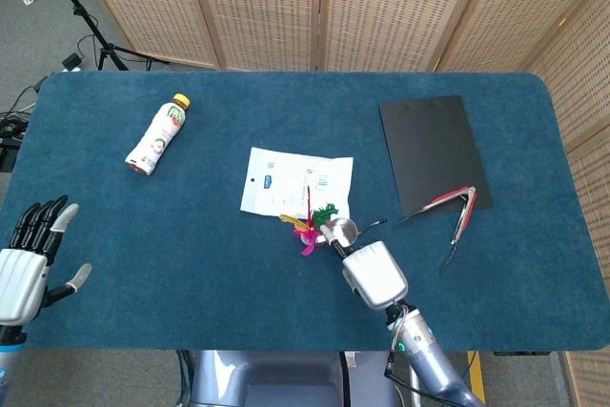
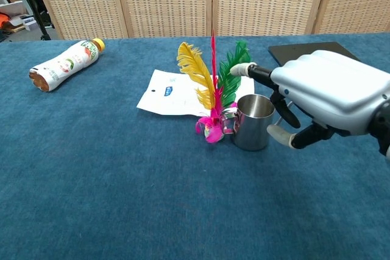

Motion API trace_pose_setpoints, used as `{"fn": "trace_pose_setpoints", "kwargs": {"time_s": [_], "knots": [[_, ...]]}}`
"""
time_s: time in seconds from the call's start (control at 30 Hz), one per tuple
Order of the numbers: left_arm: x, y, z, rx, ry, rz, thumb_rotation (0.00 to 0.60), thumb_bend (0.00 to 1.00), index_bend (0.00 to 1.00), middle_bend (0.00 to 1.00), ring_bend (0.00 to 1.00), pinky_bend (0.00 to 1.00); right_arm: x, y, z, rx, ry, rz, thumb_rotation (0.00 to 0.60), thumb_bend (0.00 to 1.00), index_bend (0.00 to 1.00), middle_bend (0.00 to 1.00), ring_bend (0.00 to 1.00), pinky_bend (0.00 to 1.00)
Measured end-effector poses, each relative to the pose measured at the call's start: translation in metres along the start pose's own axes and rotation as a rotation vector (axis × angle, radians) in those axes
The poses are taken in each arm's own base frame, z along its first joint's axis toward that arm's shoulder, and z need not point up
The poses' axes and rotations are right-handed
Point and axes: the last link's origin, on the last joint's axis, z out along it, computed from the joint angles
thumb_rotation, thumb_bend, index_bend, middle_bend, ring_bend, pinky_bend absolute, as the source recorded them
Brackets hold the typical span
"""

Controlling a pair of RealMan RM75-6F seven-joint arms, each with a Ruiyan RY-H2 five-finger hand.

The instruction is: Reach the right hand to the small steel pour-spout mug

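Fingers point(image 2: 256, 72) of the right hand point(image 2: 329, 98) are spread apart and hold nothing; one reaches out above the rim of the steel mug point(image 2: 252, 122), and the thumb points at the mug's side from just beside it, though I cannot tell whether any of them touches the metal. From the head view the right hand point(image 1: 374, 274) sits right in front of the mug point(image 1: 341, 230), near the middle of the table's front edge. The mug stands upright on the blue table point(image 1: 191, 264), with a feathered shuttlecock point(image 2: 210, 95) touching or just beside its far-left side, yellow, pink and green feathers standing up. A white packet point(image 1: 296, 182) lies flat just behind both, near the table's centre. A drink bottle point(image 1: 157, 134) lies on its side toward the back left corner. A black board point(image 1: 434, 152) lies toward the back right, and red-handled tongs point(image 1: 456, 207) rest across its front corner. At the front left corner the left hand point(image 1: 30, 259) is held with fingers apart and nothing in them.
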Motion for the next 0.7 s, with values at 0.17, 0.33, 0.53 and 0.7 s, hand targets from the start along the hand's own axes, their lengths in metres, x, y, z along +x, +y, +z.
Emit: {"fn": "trace_pose_setpoints", "kwargs": {"time_s": [0.17, 0.33, 0.53, 0.7], "knots": [[0.0, 0.0, 0.0, -0.001, -0.001, -0.003, 0.6, 0.26, 0.0, 0.0, 0.0, 0.0, -0.001, -0.011, 0.003, 0.009, -0.013, 0.018, 0.6, 0.48, 0.0, 0.71, 0.77, 0.77], [0.002, -0.001, -0.001, 0.003, 0.001, -0.006, 0.6, 0.26, 0.0, 0.0, 0.0, 0.0, -0.002, -0.022, 0.005, 0.03, -0.021, 0.026, 0.6, 0.48, 0.0, 0.71, 0.77, 0.77], [0.004, -0.002, -0.002, 0.006, 0.008, -0.012, 0.6, 0.26, 0.0, 0.0, 0.0, 0.0, -0.008, -0.031, 0.01, 0.042, -0.045, 0.021, 0.6, 0.48, 0.0, 0.71, 0.77, 0.77], [0.004, -0.003, -0.001, 0.006, 0.005, -0.014, 0.6, 0.26, 0.0, 0.0, 0.0, 0.0, -0.013, -0.034, 0.016, 0.048, -0.066, 0.017, 0.6, 0.48, 0.0, 0.71, 0.77, 0.77]]}}
